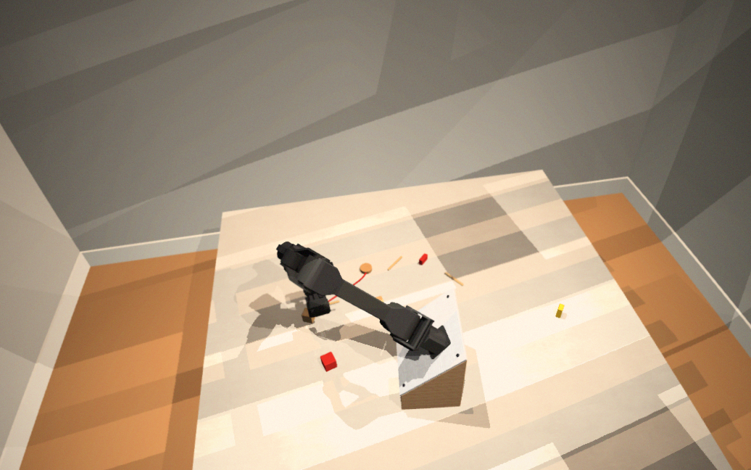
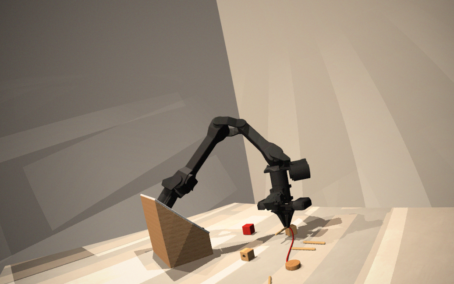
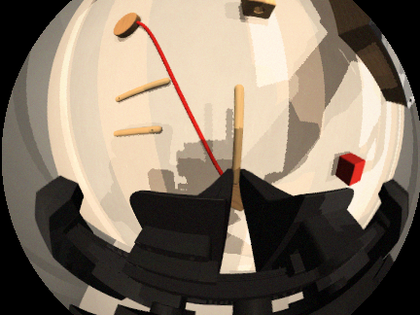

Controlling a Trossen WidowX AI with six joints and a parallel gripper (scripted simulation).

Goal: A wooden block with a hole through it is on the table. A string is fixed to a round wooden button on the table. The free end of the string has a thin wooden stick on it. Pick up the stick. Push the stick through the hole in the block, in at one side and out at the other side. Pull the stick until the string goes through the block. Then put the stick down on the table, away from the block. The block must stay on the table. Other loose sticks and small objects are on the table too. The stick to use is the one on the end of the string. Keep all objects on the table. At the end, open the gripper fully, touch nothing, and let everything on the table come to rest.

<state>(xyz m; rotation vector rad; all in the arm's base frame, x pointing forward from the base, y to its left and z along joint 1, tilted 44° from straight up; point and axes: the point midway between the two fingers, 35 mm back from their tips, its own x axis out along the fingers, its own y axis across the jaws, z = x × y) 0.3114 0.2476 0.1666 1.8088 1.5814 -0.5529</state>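
Observation:
My gripper (image 2: 286, 226) (image 3: 235, 173) is shut on the wooden stick (image 2: 280, 231) (image 3: 238, 107) at its string end. The stick points forward from the fingertips, above the table. The red string (image 1: 359, 278) (image 2: 292, 239) (image 3: 182, 95) runs from there to the round button (image 1: 365, 268) (image 2: 292, 265) (image 3: 126, 25). The block with the hole (image 2: 246, 254) (image 3: 259, 9) stands on the table, apart from the stick. Its round hole shows in the exterior view and at the wrist view's top edge. In the top view the arm hides most of the block and gripper.
A plain wooden cube (image 1: 307, 316) (image 2: 293, 230) stands near the gripper. Loose sticks (image 2: 314, 243) (image 2: 303, 248) (image 3: 142, 89) (image 3: 138, 131) lie beside the string. A red cube (image 1: 328, 361) (image 2: 248, 229) (image 3: 350, 168), a small red piece (image 1: 422, 258), a yellow piece (image 1: 559, 310) and the wedge-shaped base (image 1: 431, 386) (image 2: 182, 239) also show.

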